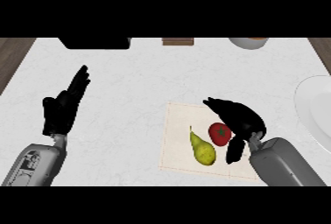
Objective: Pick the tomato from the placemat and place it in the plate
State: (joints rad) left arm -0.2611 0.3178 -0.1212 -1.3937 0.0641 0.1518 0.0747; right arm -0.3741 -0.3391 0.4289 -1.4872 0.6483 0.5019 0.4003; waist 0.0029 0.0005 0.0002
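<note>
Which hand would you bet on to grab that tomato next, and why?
The right hand: it is right beside the tomato on the placemat, and the plate lies on its side too. The left hand rests open far to the left.

Pale marbled worktop [129,87] fills the view: a cream placemat [177,144] lies flat right of centre, a white plate [310,105] sits cut off at the right edge, and along the far edge there's a black object [97,43], a small brown block [177,42] and a white bowl [249,43]

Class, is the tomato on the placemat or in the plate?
On the placemat: the tomato lies beside the pear, apart from the plate.
</note>
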